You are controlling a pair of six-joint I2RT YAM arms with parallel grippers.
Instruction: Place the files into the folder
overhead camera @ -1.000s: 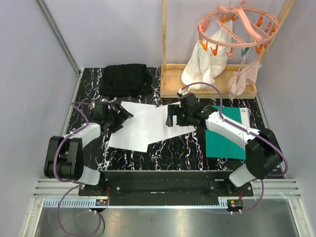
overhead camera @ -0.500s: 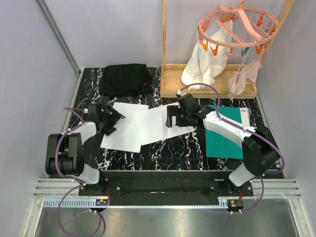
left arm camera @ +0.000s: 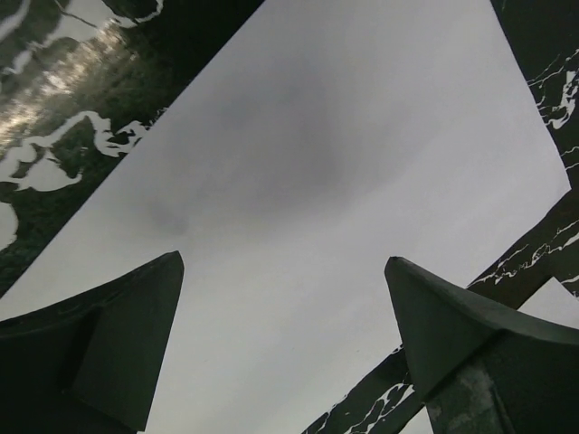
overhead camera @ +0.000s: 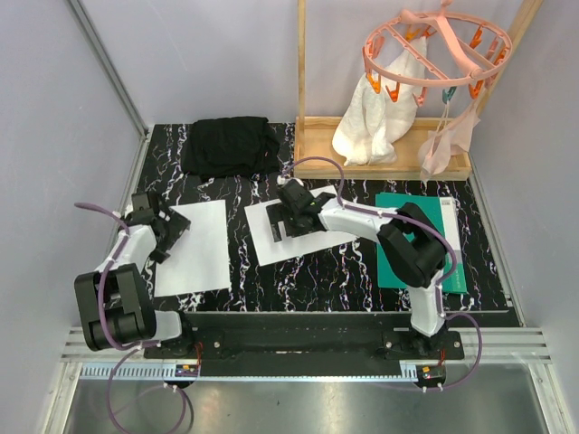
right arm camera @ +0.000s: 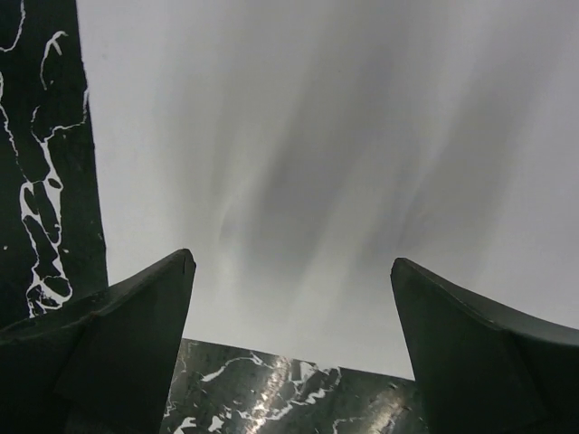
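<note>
Top view: 2 files flat on black marbled table (overhead camera: 317,280), well apart from each other, no overlap. Left sheet (overhead camera: 194,249) at left-centre, long side running near to far, slightly tilted. Right sheet (overhead camera: 289,246) about mid-table, turned a bit, partly hidden under right arm (overhead camera: 362,217). Folder (overhead camera: 389,208), teal, flat at right side of table, apart from both sheets, w/ elbow of right arm above it; open or closed, cannot tell. Left gripper (overhead camera: 163,228) at left edge of left sheet, jaws spread wide, nothing between them. Same in left wrist view (left arm camera: 282,262): 2 dark fingers wide apart over white paper, marble visible at corners; touching paper or just above it, cannot tell. Right gripper (overhead camera: 285,217) over far left part of right sheet, jaws also wide apart, nothing held. In right wrist view (right arm camera: 291,262) near edge of white sheet just beyond the fingers, marble at left and below; contact w/ paper not clear either. At far side of table: folded black cloth (overhead camera: 229,145) left of centre, wooden frame (overhead camera: 380,155) at far right w/ white garments (overhead camera: 375,117) inside, pink hanger (overhead camera: 434,50) w/ clips above.
</note>
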